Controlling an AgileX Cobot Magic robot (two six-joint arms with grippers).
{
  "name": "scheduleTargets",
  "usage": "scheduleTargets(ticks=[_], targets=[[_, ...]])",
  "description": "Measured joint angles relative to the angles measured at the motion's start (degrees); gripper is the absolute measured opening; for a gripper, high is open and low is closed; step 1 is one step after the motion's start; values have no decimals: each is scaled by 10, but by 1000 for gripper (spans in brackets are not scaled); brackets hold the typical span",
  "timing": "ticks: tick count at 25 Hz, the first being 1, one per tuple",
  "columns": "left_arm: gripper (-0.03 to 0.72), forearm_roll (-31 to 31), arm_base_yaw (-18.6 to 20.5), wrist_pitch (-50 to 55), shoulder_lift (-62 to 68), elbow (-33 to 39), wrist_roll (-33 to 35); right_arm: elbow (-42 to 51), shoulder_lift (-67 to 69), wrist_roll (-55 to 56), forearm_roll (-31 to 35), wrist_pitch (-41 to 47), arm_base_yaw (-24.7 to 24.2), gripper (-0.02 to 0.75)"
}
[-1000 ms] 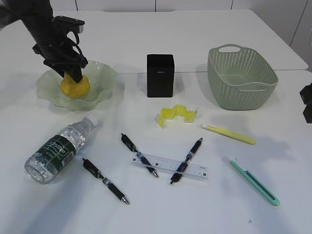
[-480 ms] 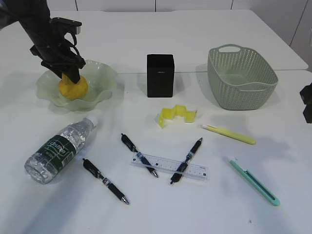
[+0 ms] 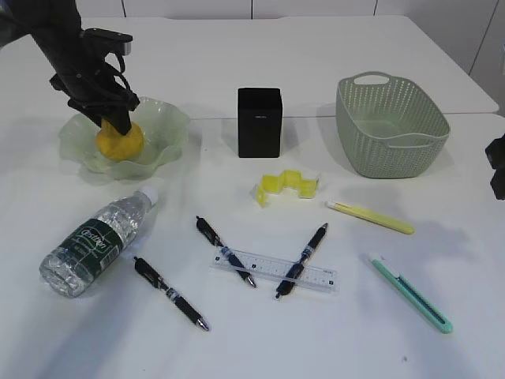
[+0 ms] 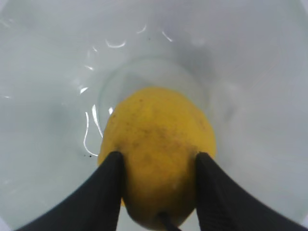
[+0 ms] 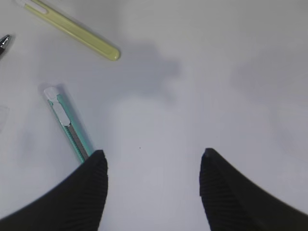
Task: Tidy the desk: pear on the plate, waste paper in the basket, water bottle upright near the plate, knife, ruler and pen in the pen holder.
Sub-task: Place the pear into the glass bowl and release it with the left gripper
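The yellow pear (image 3: 121, 144) sits in the pale green plate (image 3: 170, 118) at the far left, and my left gripper (image 3: 115, 118) is shut on it from above. In the left wrist view both black fingers press the sides of the pear (image 4: 159, 134), with the left gripper (image 4: 159, 155) over the plate's floor (image 4: 250, 72). The water bottle (image 3: 95, 241) lies on its side. The yellow waste paper (image 3: 286, 186) lies in front of the black pen holder (image 3: 259, 122). The ruler (image 3: 317, 275) lies under two pens (image 3: 226, 251). My right gripper (image 5: 153, 152) hangs open over bare desk, beside the teal knife (image 5: 70, 130).
The sage-green basket (image 3: 394, 142) stands at the back right. A third black pen (image 3: 170, 292) lies near the bottle. A yellow-green slim tool (image 3: 371, 217) lies left of the teal knife (image 3: 410, 292). The desk seam runs behind the pen holder.
My left gripper, still shut on the pear, has stayed in place inside the plate. The rest of the desk and the right arm are unchanged.
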Motion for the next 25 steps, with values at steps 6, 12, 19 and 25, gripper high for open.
scheduleTargets(ticks=[6, 12, 19, 25], targets=[[305, -7, 0, 0, 0, 0, 0, 0, 0, 0, 0, 0, 0, 449], [305, -9, 0, 0, 0, 0, 0, 0, 0, 0, 0, 0, 0, 450], [305, -11, 0, 0, 0, 0, -1, 0, 0, 0, 0, 0, 0, 449], [305, -11, 0, 0, 0, 6, -3, 0, 0, 0, 0, 0, 0, 450]])
